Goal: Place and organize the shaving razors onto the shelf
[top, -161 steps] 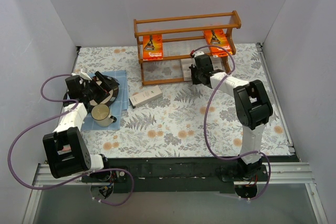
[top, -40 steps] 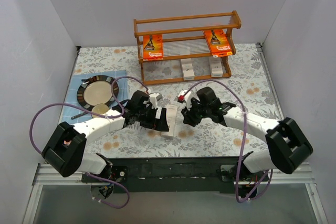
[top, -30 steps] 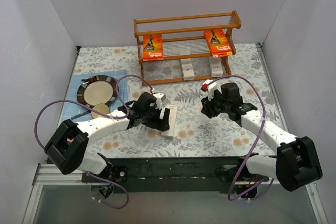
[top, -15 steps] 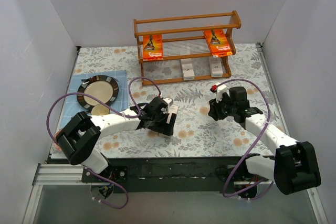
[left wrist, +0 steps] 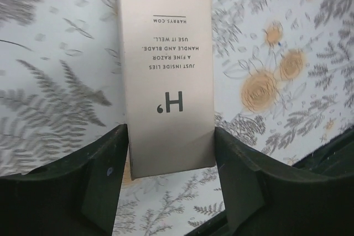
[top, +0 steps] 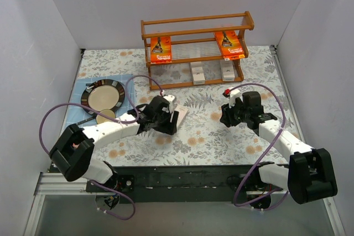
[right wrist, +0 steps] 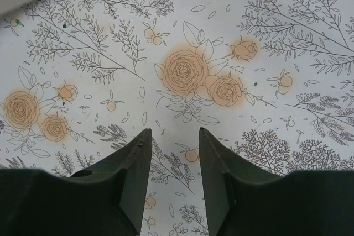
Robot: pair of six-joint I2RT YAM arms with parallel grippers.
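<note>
The shelf [top: 196,29] stands at the back. Two orange razor packs [top: 161,50] [top: 229,45] lean on its upper tier, and two white razor boxes [top: 197,73] [top: 227,70] lie on the lower tier. My left gripper [top: 170,119] is shut on a third white box [top: 178,118] and holds it just above the mat, mid-table. In the left wrist view the box [left wrist: 166,64] sits between both fingers [left wrist: 105,175], printed face up. My right gripper [top: 225,115] is open and empty over the floral mat, to the right of the box; it also shows in the right wrist view [right wrist: 174,136].
A dark-rimmed plate [top: 103,96] lies on a blue cloth [top: 124,79] at the left. A cream mug [top: 105,116] stands beside it, partly behind my left arm. Purple cables loop over both arms. White walls enclose the table on three sides.
My right gripper has left the white box and pulled back to the right. My left gripper has moved to the right and closed on the box.
</note>
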